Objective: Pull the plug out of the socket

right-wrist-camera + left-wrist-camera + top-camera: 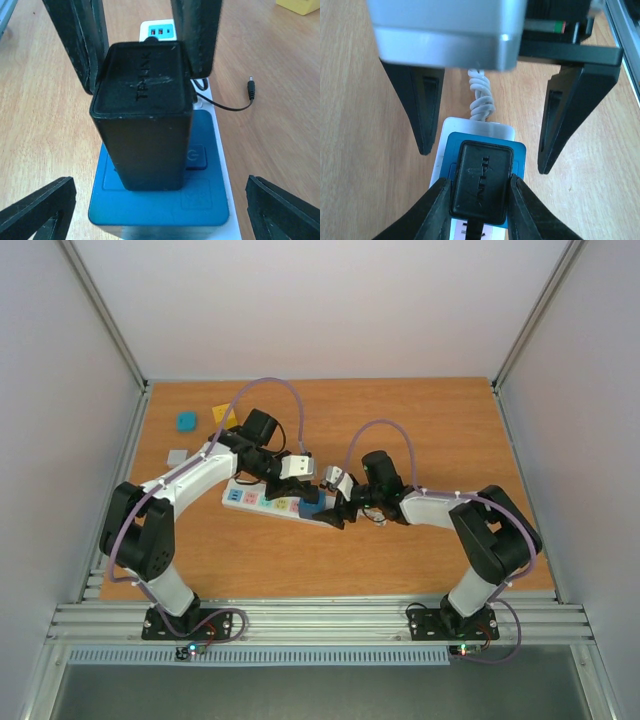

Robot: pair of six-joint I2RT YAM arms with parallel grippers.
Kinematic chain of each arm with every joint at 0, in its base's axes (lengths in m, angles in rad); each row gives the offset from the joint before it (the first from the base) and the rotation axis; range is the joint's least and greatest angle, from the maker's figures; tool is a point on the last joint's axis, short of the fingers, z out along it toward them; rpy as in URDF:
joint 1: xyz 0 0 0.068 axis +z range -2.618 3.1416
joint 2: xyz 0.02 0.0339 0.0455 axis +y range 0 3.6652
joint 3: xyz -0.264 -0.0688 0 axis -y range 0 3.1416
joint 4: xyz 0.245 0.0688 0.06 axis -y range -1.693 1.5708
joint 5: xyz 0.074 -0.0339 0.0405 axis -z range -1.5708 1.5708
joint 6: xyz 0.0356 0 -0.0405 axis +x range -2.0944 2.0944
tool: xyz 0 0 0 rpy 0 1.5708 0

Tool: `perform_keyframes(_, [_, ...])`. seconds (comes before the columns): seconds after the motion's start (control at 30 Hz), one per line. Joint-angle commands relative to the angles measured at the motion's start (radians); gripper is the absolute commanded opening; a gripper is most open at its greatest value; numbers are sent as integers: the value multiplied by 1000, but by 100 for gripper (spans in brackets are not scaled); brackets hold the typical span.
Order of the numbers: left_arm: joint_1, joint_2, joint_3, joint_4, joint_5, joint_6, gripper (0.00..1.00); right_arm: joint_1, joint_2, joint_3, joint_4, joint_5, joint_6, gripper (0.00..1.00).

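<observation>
The long white power strip (262,499) lies across the middle of the table, and its white cord (481,97) coils off the near end. A black boxy plug (312,502) stands upright on the strip's blue end face (200,200), its base meeting the face. My left gripper (480,182) is shut on the plug (481,182), one finger on each side. My right gripper (160,187) is open; its fingers (560,120) straddle the strip's blue end, apart from it. The plug (142,120) stands in the middle of the right wrist view.
A thin black cable with a barrel tip (250,90) lies beside the strip. A blue block (186,421), a yellow piece (224,413) and a grey square (177,456) sit at the back left. Metal rails border the table.
</observation>
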Motion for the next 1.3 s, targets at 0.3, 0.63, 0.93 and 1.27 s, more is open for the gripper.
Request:
perform_keyframes(0.3, [-11,-44,-93,63,45,-57,45,37,69,-26,137,2,-35,80])
perform_keyframes(0.63, [-11,-73,-141,170,83,-111,32,37,79,-41,159,3,-47,61])
perform_keyframes(0.93, [-11,-34,-60,71,152,-100,19,37,87,-55,181,5,-47,47])
perform_keyframes(1.27, [-11,-64,-38,39,170,-72,15,37,89,-57,186,15,-41,41])
